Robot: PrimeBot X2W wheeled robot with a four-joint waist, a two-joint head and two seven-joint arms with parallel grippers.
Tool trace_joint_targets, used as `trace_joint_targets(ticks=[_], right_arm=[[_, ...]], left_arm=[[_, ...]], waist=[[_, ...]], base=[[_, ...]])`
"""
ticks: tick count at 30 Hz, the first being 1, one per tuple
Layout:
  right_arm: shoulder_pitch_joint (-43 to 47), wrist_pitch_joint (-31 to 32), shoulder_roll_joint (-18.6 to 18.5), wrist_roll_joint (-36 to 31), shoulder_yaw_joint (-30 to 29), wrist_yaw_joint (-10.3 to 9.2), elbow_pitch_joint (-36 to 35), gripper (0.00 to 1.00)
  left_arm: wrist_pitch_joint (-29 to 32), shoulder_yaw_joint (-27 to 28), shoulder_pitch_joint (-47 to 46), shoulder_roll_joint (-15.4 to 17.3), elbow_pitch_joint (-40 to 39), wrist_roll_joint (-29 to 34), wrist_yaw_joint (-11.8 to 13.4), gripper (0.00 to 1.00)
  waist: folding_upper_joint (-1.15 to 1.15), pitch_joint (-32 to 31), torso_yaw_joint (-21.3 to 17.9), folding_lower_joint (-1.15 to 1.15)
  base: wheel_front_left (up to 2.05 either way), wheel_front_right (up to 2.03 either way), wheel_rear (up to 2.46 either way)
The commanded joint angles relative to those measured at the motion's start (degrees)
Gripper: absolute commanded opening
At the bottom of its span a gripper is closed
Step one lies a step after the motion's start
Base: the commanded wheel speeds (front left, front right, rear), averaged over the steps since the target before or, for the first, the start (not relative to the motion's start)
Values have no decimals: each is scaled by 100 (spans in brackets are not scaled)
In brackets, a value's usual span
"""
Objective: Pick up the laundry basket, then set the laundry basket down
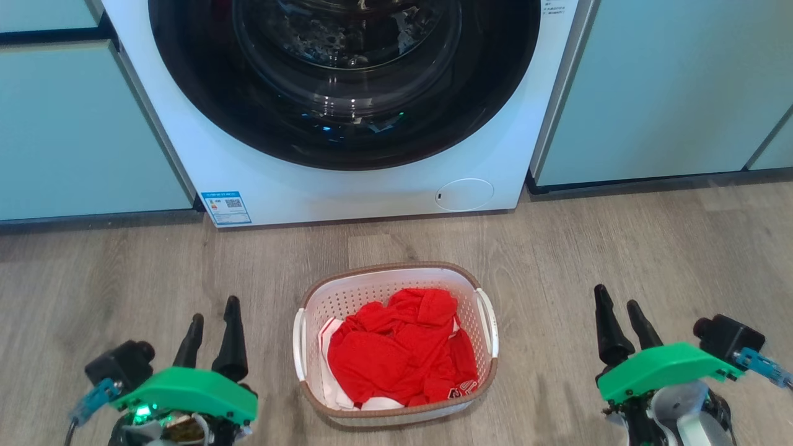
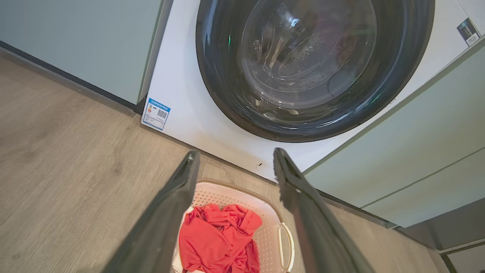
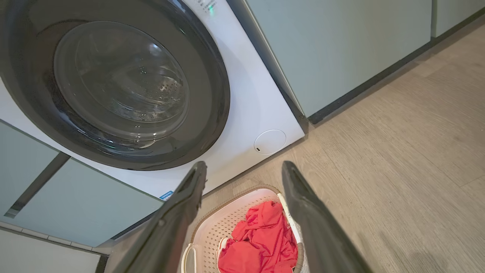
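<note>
The laundry basket (image 1: 347, 297) is white with perforated walls, a brown woven-look rim and two white side handles. It stands on the wood floor in front of the washing machine, holding red clothes (image 1: 403, 347). My left gripper (image 1: 214, 310) hangs open to the basket's left, well apart from it. My right gripper (image 1: 617, 296) is open on the basket's right, also apart. In the left wrist view the basket (image 2: 231, 191) lies between and beyond my open fingers (image 2: 178, 201). The right wrist view shows the basket (image 3: 227, 222) past my open fingers (image 3: 303, 204).
A white washing machine (image 1: 372, 186) with a dark round door stands just behind the basket. Pale green cabinets (image 1: 669, 87) flank it on both sides. Wood floor (image 1: 681, 248) stretches to the left and right of the basket.
</note>
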Motion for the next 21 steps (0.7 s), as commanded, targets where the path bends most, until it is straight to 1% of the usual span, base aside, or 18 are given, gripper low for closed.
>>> trace_joint_targets(ticks=[1,21], right_arm=[[-322,-89,-60,-192,105,21,-234,100],[-357,-408,-73,-1443,364,26,-348,100]], left_arm=[[-88,96,-159,74,-257,195,43,100],[-407,-56,-36,97,-444,1514,273,100]], waist=[[0,-1,0,0],[0,0,-17,0]], base=[[0,0,0],[0,0,0]])
